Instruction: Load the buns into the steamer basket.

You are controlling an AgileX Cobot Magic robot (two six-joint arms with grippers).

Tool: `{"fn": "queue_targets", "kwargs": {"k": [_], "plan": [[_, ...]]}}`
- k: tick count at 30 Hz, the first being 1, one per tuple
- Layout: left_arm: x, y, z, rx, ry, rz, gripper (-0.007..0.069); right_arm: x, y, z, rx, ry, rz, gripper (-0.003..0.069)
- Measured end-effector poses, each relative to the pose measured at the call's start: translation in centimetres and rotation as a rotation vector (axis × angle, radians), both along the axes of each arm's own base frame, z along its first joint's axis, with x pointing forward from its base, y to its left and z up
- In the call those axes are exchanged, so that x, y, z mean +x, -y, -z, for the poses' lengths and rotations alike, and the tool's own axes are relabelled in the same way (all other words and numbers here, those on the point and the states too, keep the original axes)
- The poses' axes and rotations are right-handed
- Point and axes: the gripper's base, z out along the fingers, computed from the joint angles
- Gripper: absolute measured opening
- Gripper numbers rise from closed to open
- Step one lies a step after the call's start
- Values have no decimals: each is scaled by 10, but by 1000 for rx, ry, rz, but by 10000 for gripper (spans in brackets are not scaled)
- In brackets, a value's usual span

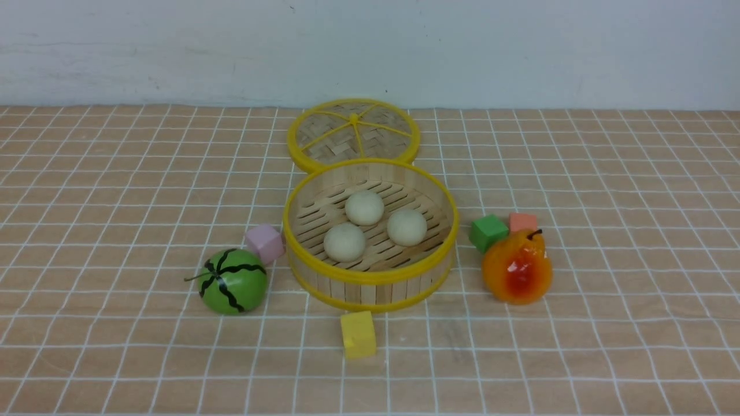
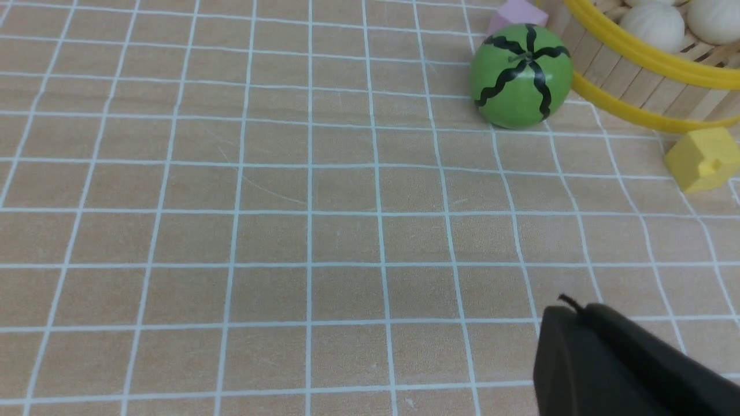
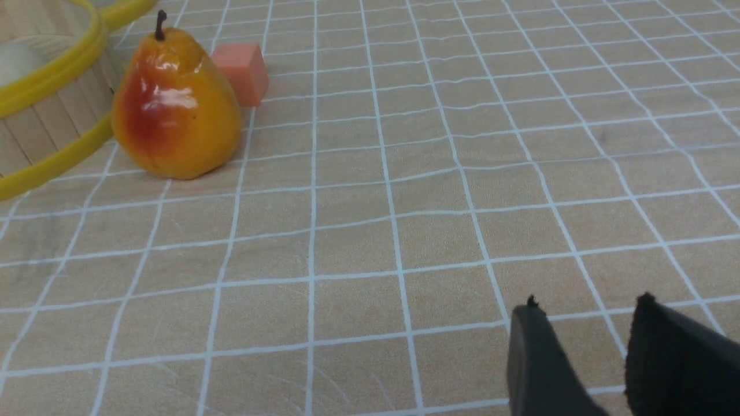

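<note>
Three cream-white buns [image 1: 364,207] [image 1: 407,227] [image 1: 344,241] lie on the slatted floor inside the round bamboo steamer basket [image 1: 370,278] at the table's middle. Neither arm shows in the front view. In the left wrist view my left gripper [image 2: 569,309] hangs over bare tablecloth, its dark fingers pressed together and holding nothing; the basket [image 2: 636,86] and two buns [image 2: 656,26] sit far from it. In the right wrist view my right gripper [image 3: 588,303] stands open with tablecloth showing between its fingers, well away from the basket [image 3: 46,115].
The flat woven lid [image 1: 354,134] lies behind the basket. A green watermelon toy [image 1: 233,281] and a pink cube [image 1: 265,242] sit to its left, a yellow cube [image 1: 358,334] in front, and a green cube [image 1: 488,232], an orange cube [image 1: 523,222] and a pear [image 1: 517,267] to its right.
</note>
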Motion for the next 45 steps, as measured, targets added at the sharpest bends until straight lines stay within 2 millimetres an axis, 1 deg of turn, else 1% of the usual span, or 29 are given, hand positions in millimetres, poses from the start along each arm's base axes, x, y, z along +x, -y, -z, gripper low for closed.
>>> {"fn": "queue_targets", "kwargs": {"k": [35,42,45], "plan": [[0,0,0,0,0,0,0,0,0,0,0,0,0,241],[1,1,-1,-8,22,7,5,0,0,0,0,0,0,241],[4,3,3,-4,24,14,8,0,0,0,0,0,0,241]]}}
